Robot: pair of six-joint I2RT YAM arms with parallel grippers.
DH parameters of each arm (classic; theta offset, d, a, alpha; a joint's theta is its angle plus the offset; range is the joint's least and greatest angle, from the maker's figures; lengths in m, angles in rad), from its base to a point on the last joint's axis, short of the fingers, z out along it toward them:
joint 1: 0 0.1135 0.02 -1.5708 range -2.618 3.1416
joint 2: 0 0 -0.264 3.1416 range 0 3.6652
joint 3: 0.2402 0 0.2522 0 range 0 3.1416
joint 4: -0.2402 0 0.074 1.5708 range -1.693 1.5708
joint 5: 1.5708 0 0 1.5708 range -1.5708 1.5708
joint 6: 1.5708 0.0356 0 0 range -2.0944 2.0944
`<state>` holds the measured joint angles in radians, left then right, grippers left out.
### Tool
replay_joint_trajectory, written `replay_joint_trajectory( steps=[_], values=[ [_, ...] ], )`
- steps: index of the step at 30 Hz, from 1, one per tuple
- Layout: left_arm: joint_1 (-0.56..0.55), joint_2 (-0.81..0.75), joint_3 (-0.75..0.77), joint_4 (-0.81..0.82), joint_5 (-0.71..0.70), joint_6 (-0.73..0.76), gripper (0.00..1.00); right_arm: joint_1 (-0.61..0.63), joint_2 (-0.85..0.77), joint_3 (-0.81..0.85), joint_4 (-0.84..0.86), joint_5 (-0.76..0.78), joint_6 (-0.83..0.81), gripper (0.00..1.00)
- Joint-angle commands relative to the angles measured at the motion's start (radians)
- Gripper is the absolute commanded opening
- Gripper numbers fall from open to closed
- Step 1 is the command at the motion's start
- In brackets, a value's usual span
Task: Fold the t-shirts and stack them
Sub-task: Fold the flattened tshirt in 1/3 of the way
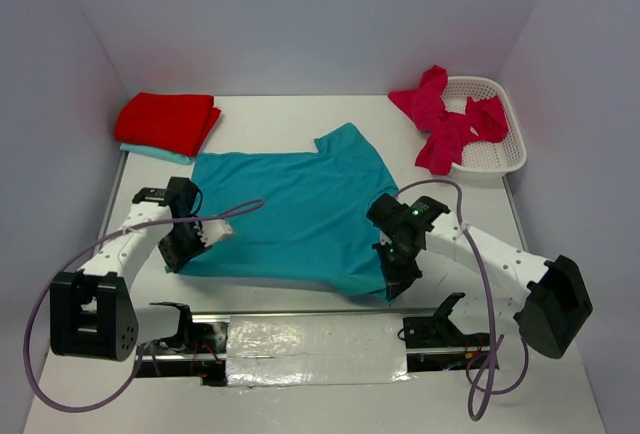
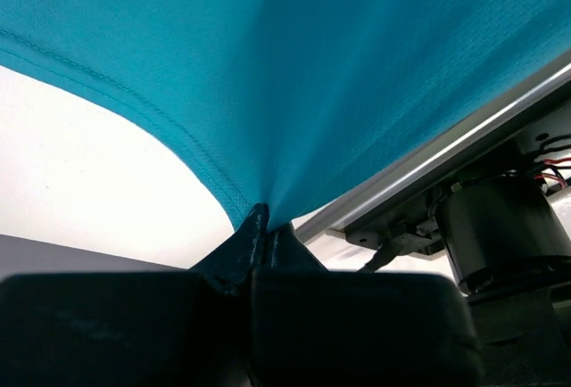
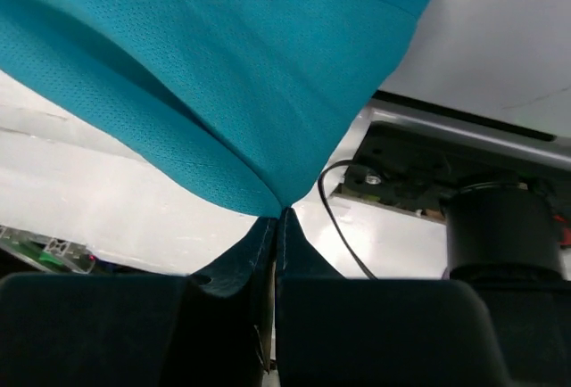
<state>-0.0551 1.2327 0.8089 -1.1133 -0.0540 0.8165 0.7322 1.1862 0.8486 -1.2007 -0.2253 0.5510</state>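
Handling the teal t-shirt (image 1: 290,209) means treating it as light, limp, fine-mesh cloth. I judge that it will sag between grips, drag on the bench (image 1: 270,119) and crease wherever it is not kept taut, so the hold belongs on its two near corners. It lies spread across the middle of the bench, its near side along the near edge, one sleeve toward the far edge. The left pincer (image 1: 186,250) is fully closed on the near left corner; the right pincer (image 1: 394,276) is fully closed on the near right corner. Only the overhead view shows the layout: a folded red t-shirt (image 1: 165,119) stacked on a folded teal t-shirt (image 1: 157,153) at the far left corner, and magenta t-shirts (image 1: 445,124) spilling from the white basket (image 1: 505,154) at the far right corner. Only the wrist views confirm the pinch: cloth fans upward from each pair of shut tips, and the left wrist view shows the stitched hem (image 2: 134,111) running into the grip.
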Motion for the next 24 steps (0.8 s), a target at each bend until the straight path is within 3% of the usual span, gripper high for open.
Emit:
replay_joint_trajectory(
  steps=[1,4,10,15,24],
  values=[
    [-0.003,0.042,0.032,0.032,0.009,0.016,0.00,-0.030,0.103,0.111,-0.001,0.116,-0.074,0.00],
    [-0.002,0.132,0.091,0.088,-0.006,-0.014,0.00,-0.088,0.238,0.215,0.070,0.278,-0.164,0.00],
    [0.003,0.315,0.246,0.161,-0.004,-0.120,0.04,-0.267,0.421,0.368,0.223,0.385,-0.296,0.00],
    [0.006,0.418,0.276,0.217,-0.020,-0.178,0.03,-0.280,0.562,0.458,0.274,0.432,-0.397,0.00],
    [0.006,0.485,0.302,0.247,-0.049,-0.209,0.05,-0.286,0.679,0.529,0.320,0.455,-0.484,0.00]
  ],
)
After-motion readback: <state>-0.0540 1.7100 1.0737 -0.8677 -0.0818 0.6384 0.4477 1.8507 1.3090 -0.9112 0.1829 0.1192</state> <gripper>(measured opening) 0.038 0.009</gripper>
